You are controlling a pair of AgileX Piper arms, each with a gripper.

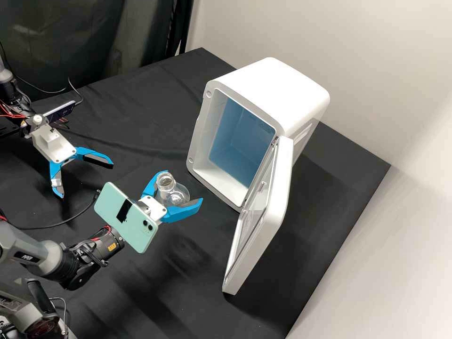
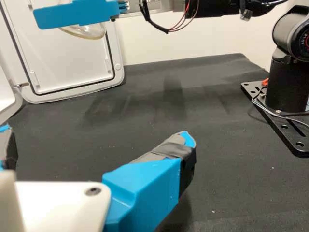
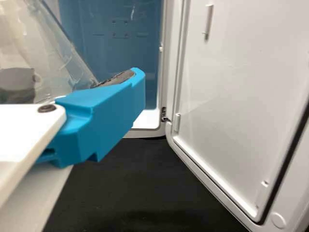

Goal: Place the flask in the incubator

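Flask looks light, slick, breakable; right gripper clasps its body, a sound hold; left gripper gapes empty.

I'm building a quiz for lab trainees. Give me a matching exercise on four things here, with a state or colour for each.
Things:
1. flask
2. incubator door
3. left gripper
4. incubator interior

States:
a. open, holding nothing
b. light blue
c. swung open
d. held in the right gripper

Pairs: 1-d, 2-c, 3-a, 4-b
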